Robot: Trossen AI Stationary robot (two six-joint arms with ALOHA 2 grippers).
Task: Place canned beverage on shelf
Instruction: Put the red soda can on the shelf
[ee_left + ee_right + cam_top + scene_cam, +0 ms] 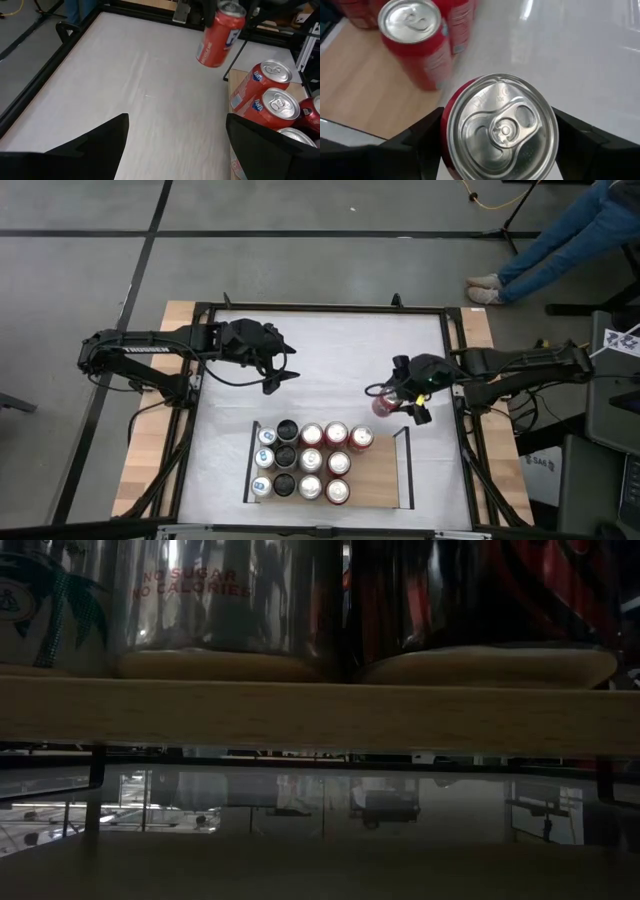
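- My right gripper [400, 400] has its jaws clamped on a red can [384, 404]; the right wrist view shows the can [501, 129] squeezed between both fingers, silver top facing the camera.
- In the left wrist view the can [219, 34] hangs tilted, clear of the white counter [330, 370].
- From above, the held can sits just beyond the shelf's [378, 485] far right corner, near the rail, not yet on the wood.
- The shelf already carries rows of cans [305, 460] filling its left and middle; its right part is bare wood.
- My left gripper [278, 375] waits over the counter's far left, jaws apart, holding nothing.
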